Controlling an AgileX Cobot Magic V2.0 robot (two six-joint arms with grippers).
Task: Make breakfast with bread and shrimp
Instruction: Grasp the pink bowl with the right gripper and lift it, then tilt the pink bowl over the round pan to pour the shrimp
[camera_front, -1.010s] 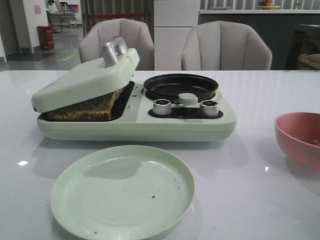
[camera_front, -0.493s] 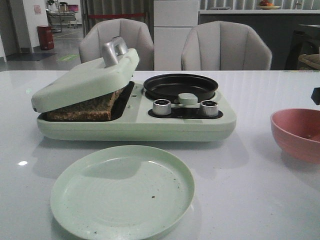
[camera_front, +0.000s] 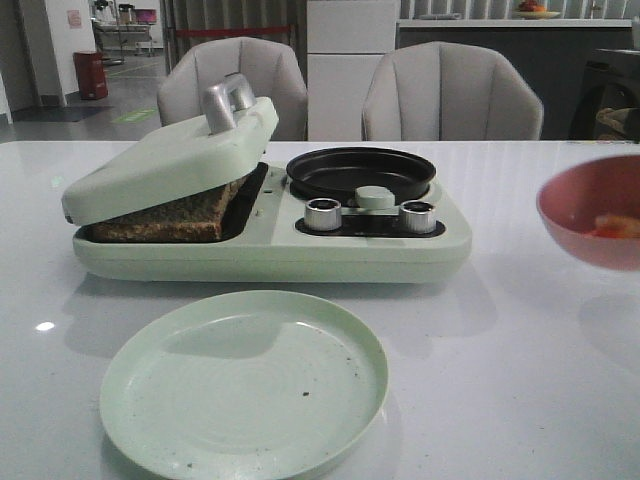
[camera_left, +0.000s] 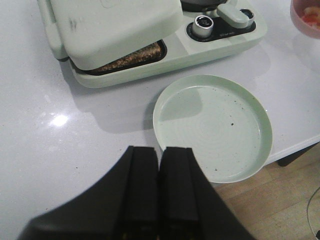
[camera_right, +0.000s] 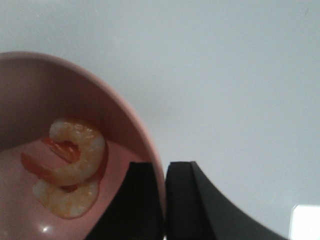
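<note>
Shrimp are sitting in the bottom of the pink bowl, curled up and orange-pink, looks like two of them lying against each other. The right pincer has the bowl by its rim: one black finger sits inside the wall and the other outside, squeezed down so only the thin rim is between them. In the front view the bowl is off at the right edge of the frame, lifted clear of the white counter and tipped so you can look into it, with an orange blur inside.

Bread is in the left side of the pale green breakfast cooker, a dark toasted slab lying flat in the grill tray. The cooker's lid rests tilted on top of it, propped partly open, silver handle sticking up. From the left wrist camera you can see the browned edge of the bread peeking out under the lid.

On the right half of the cooker there's a small black pan, with two silver knobs in front of it.

A light green plate sits on the counter just in front of the cooker, only a few dark crumbs on it.

The left pincer hovers above the counter near the plate's edge, its two fingers pressed together with nothing between them.
</note>
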